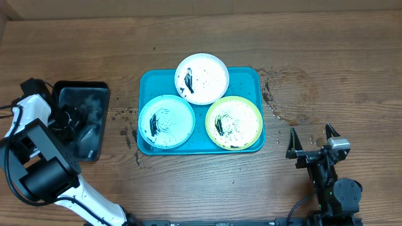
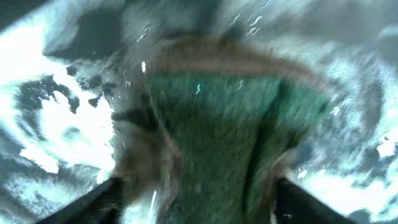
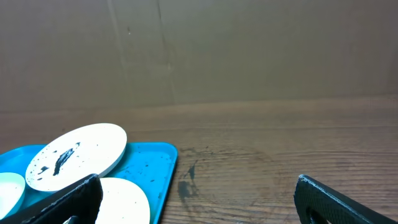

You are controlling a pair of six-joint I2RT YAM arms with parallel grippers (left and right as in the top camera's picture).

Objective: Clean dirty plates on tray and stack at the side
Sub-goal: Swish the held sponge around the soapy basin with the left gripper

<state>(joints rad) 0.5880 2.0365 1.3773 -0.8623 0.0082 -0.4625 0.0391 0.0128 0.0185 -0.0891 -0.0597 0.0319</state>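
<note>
The turquoise tray [image 1: 251, 78] holds three smeared plates: white-rimmed [image 1: 201, 78] at the back, light blue [image 1: 166, 121] front left, yellow-green [image 1: 233, 123] front right. My left gripper [image 1: 74, 122] is down in the black tray [image 1: 80, 88]. In the left wrist view it [image 2: 198, 186] is open around a green sponge [image 2: 217, 130] amid foamy water, all blurred. My right gripper [image 1: 312, 145] is open and empty above the table, right of the turquoise tray. The right wrist view shows it [image 3: 199, 205] open, with the tray's corner [image 3: 152, 165] and the white-rimmed plate [image 3: 74, 155] at the left.
The black tray holds soapy water and foam [image 2: 50, 124]. Wet stains [image 1: 282, 94] and dark specks mark the wood right of the turquoise tray and between the two trays [image 1: 125, 116]. A brown wall [image 3: 199, 50] stands behind the table.
</note>
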